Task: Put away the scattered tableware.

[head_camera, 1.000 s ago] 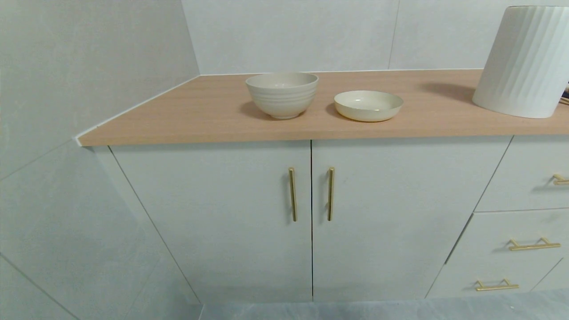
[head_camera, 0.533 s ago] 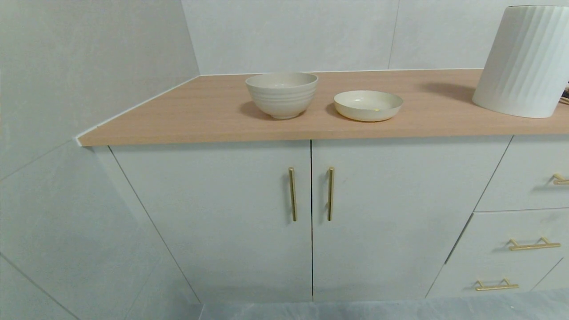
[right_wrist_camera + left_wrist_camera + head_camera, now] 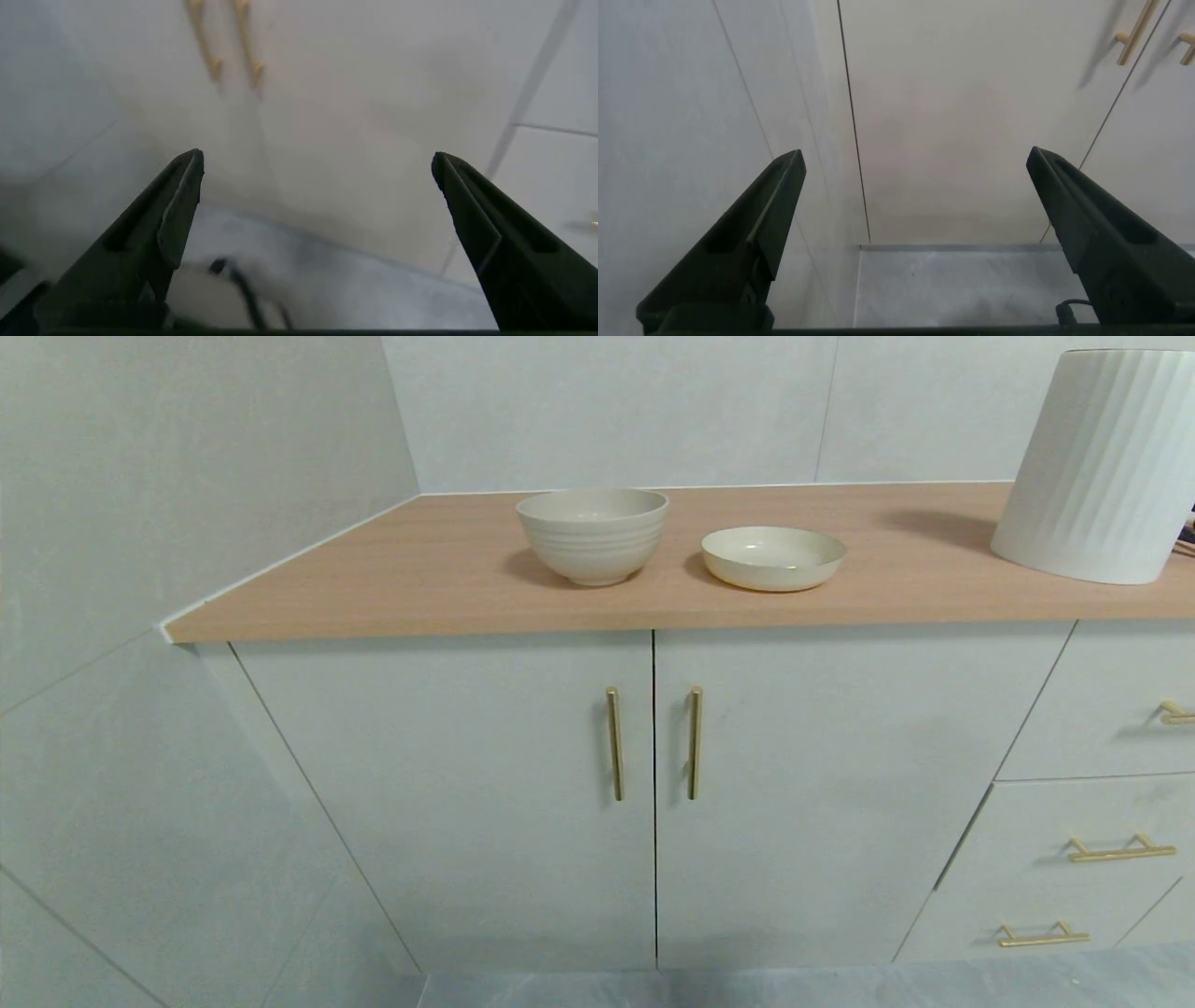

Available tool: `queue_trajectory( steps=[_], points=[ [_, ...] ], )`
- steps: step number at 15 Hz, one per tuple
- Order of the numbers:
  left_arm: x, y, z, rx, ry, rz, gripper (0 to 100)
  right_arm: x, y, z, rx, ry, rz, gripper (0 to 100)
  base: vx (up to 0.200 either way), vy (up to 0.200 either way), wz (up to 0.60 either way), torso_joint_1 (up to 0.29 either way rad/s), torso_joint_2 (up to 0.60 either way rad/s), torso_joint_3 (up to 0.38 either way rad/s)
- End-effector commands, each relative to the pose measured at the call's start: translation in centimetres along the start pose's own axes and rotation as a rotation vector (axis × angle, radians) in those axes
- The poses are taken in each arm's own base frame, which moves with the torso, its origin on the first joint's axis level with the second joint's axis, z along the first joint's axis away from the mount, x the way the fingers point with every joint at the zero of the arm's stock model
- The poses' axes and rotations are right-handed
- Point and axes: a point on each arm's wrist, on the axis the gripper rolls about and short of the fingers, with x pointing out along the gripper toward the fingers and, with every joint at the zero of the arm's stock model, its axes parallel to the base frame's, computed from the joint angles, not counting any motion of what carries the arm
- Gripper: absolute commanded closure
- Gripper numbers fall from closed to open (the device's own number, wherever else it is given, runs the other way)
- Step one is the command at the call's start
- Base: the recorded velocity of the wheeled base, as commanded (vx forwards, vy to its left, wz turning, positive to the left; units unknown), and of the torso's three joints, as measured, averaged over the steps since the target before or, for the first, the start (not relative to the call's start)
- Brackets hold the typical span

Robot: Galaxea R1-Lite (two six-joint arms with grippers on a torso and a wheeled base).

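2 vessels are set upright, mouths up, on the countertop (image 3: 420, 579): a deep ribbed bowl (image 3: 592, 535) and, near its right, apart, a shallow dish (image 3: 773, 557). The dish's inside is seen bare; the bowl's is partly hidden. Both are round, with no long axis. The left gripper (image 3: 913, 163) and right gripper (image 3: 318, 163) are spread wide, nothing held, before the shut cabinet doors (image 3: 448, 784).
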Motion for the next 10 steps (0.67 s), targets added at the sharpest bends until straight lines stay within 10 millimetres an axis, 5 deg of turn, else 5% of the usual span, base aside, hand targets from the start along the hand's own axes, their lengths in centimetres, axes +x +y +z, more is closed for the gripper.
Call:
queue_trajectory(
  steps=[1, 5, 10],
  points=[
    [0.0, 0.0, 0.0, 0.000, 0.000, 0.001, 0, 4.7, -0.7, 2.5, 0.046, 0.201, 0.174, 0, 0.000, 0.000, 0.00, 0.000, 0.00, 0.000],
    [0.0, 0.0, 0.0, 0.000, 0.000, 0.001, 0, 11.7, 0.0, 2.7, 0.054, 0.403, 0.298, 0, 0.000, 0.000, 0.00, 0.000, 0.00, 0.000],
    [0.0, 0.0, 0.0, 0.001, 0.000, 0.001, 0, 21.6, 1.3, 1.6, 0.018, 0.358, 0.379, 0, 0.000, 0.000, 0.00, 0.000, 0.00, 0.000]
  ],
)
